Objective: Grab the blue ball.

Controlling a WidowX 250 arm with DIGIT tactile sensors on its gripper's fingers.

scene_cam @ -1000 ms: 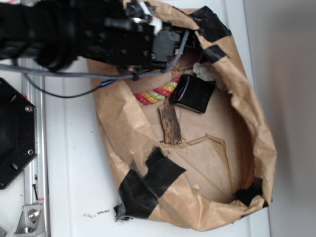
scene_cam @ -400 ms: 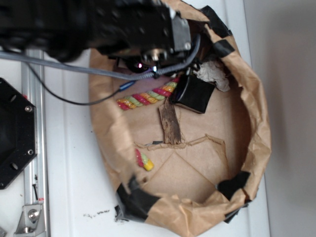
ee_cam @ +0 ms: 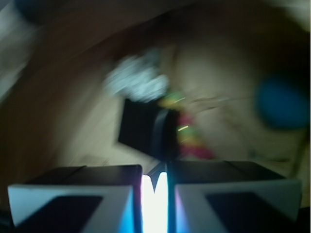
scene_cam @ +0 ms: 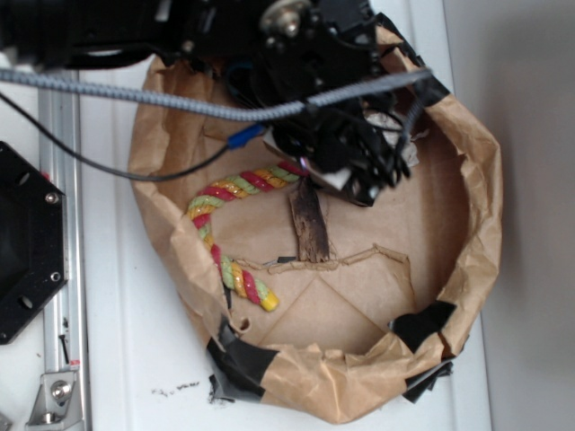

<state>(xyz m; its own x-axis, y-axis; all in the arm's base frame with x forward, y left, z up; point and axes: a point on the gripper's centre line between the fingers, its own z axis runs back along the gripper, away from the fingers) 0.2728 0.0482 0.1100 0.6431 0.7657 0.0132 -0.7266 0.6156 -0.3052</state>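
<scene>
1. Nearest the wrist camera, the hand (ee_cam: 154,194) fills the bottom of the frame. Its two finger blocks sit almost pressed together, with only a thin bright slit between them, and nothing is pinched there. It would need to spread before it could take anything.

2. Just beyond the fingers lies the black square pad (ee_cam: 143,128), with a strip of the coloured rope (ee_cam: 192,141) beside it and a crumpled pale wad (ee_cam: 136,80) behind it. The view is heavily blurred, so finer detail cannot be made out.

3. Farther off and to the right in the wrist view is the blue ball (ee_cam: 283,102), lying on the brown paper floor, well apart from the hand and clear of the pad. In the exterior view the arm covers that part of the paper nest (scene_cam: 476,233), so the ball is not seen there.

4. Judged from its look, the ball is likely light and small, probably with some give. Being round, it may roll away if nudged from one side on the uneven paper.

5. The best hold is probably across its widest part, with the fingers coming straight down on either side of the middle. A hold off-centre would likely squeeze it out.

6. The bark strip (scene_cam: 308,224) lies mid-floor, away from the work.
</scene>
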